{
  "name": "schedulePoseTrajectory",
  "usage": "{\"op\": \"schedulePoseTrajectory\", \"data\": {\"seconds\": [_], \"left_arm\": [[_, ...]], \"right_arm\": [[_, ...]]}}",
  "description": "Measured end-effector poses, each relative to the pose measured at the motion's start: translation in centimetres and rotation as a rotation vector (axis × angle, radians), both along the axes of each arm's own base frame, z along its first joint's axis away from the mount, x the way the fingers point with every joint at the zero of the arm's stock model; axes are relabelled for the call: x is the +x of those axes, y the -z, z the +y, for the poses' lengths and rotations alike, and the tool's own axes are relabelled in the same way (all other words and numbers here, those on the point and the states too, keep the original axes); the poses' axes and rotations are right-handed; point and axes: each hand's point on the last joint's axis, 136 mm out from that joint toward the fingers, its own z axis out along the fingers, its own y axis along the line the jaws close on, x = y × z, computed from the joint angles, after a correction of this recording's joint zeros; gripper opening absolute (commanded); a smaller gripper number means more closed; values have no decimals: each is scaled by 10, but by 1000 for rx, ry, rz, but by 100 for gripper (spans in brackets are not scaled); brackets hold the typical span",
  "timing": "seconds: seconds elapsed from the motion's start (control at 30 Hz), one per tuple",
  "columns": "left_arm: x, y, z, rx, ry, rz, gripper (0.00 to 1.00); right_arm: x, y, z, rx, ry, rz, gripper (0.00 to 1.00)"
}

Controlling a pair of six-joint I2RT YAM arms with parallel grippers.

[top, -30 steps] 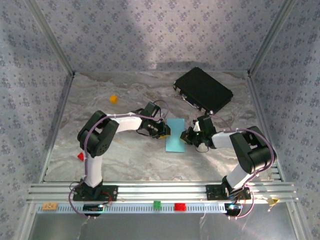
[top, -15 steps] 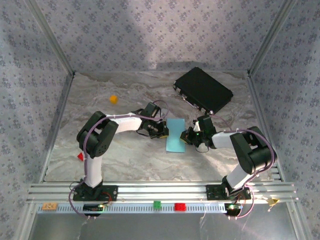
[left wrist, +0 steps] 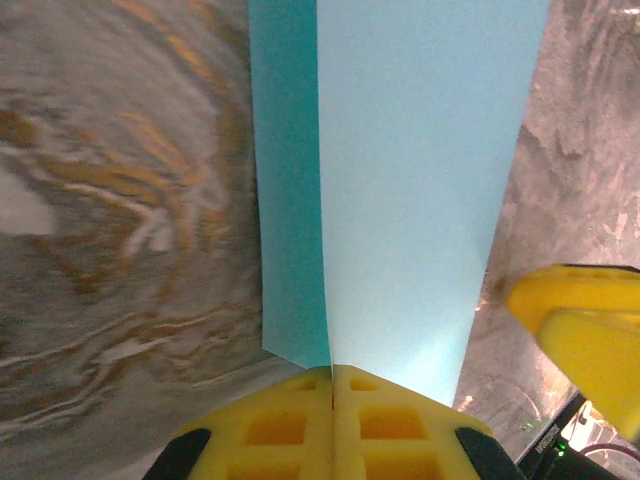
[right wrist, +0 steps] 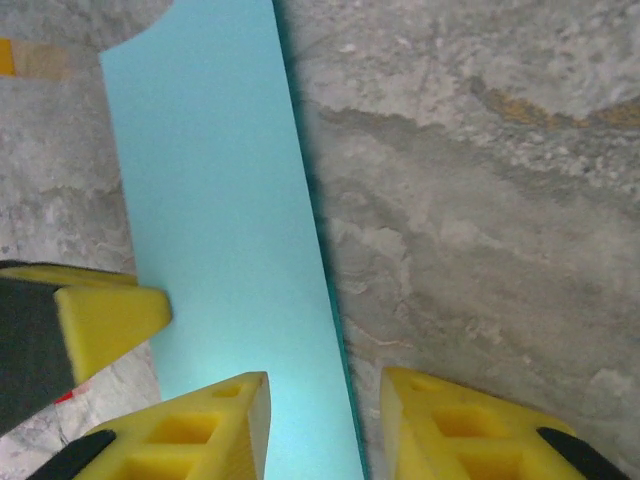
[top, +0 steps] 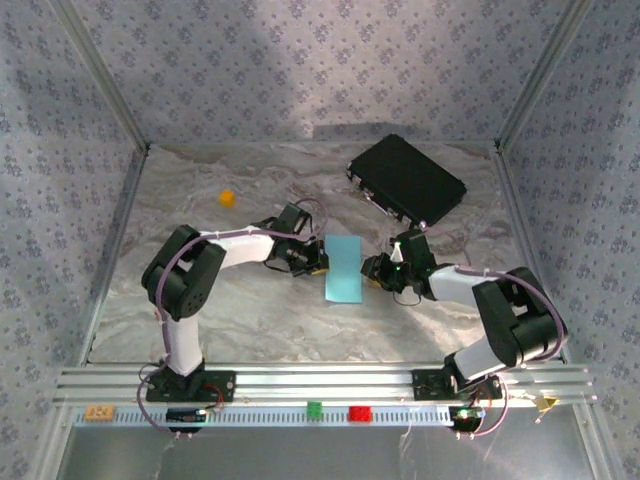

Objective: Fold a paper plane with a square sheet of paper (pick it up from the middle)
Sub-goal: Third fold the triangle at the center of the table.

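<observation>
Setting: marbled grey table boxed in by pale floral-print walls, with a metal rail along the near edge.
near strip: just in front of the rail lie an orange tag at the left, then a green block and a red block near the middle.
orange cube: alone on the far left part of the table, well apart from both arms.
left arm: stretches from its base rightward to the left long edge of the paper.
left claw: closed. In its wrist view the two yellow pads meet in a tight seam, and the near edge of the paper is caught in that seam.
sheet of paper: light blue, at the middle of the table between the two claws. From above it shows as an upright rectangle with one long side toward each claw. In the left wrist view a straight crease runs away from the seam, with a darker strip to its left and a paler, wider panel to its right.
right claw: parted. In its wrist view the yellow fingers stand apart, the right edge of the paper runs into the gap between them, and bare table shows there beside it.
black case: far right, lying at a slant, well apart from the paper.
</observation>
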Motion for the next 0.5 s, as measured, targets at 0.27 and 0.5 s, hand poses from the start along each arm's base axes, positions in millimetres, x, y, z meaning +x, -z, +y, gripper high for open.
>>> {"op": "schedulePoseTrajectory", "data": {"seconds": [0.27,0.5], "left_arm": [[-2,-2,9,0,-15,1,0],[-4,-11,10,-13,-14,-11,0]], "right_arm": [[-7,-8,3,-72,-48,-59,47],[-7,-43,20,-166,-117,-235,52]]}}
